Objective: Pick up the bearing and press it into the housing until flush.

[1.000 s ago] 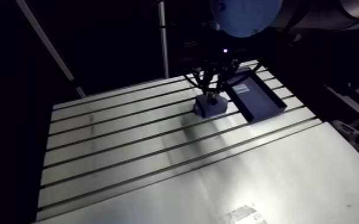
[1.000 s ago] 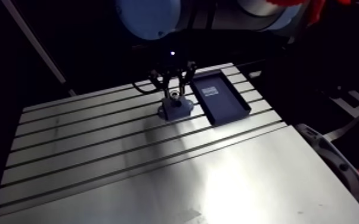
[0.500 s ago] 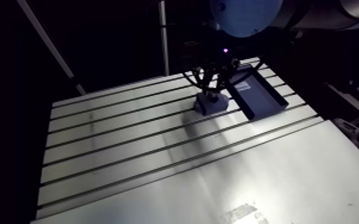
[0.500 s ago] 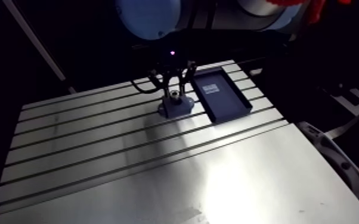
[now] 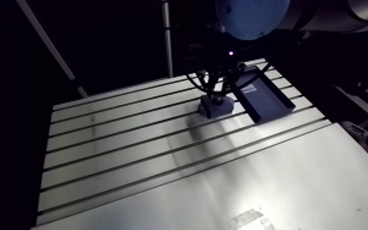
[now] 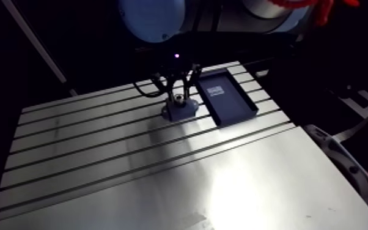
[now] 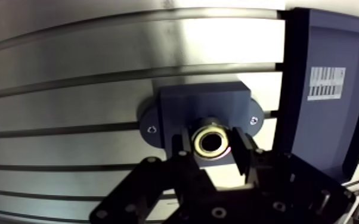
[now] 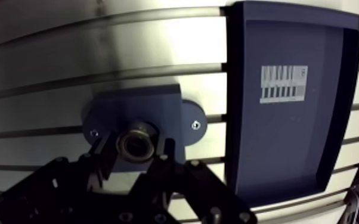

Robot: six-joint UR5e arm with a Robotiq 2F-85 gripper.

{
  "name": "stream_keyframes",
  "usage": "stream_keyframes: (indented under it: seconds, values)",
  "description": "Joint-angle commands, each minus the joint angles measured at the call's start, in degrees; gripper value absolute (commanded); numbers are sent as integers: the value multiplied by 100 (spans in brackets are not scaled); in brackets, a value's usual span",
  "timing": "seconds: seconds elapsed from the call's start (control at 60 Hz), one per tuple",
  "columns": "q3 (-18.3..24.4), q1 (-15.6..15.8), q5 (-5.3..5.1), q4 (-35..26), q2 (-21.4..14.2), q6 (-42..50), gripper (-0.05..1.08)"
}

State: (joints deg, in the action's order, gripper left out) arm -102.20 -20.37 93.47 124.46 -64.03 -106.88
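The metal ring bearing (image 7: 210, 142) is pressed between my gripper's two fingers, so the gripper (image 7: 212, 146) is shut on it. Directly under it lies the dark blue-grey housing block (image 7: 200, 107), held to the slotted table by a screw in each side ear. Whether the bearing touches the housing or hangs just over it cannot be told. In the arm view the gripper (image 6: 175, 98) stands right over the housing (image 6: 180, 111) at the table's far side.
A dark blue tray (image 8: 289, 89) with a white barcode label (image 8: 284, 83) lies close beside the housing, also visible in the arm view as the tray (image 6: 226, 98). The slotted aluminium table (image 6: 131, 165) stretches towards the near edge.
The gripper with the bearing has come down slightly over the housing; the arm view has shifted a little with the arm. Housing and tray have stayed in place.
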Motion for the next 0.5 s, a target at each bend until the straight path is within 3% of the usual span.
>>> stream_keyframes:
  seconds: [0.017, 0.5]
  values:
    - [-15, -2, 0, 4, 1, 5, 69]
    - [-14, -29, 0, 4, 78, 3, 69]
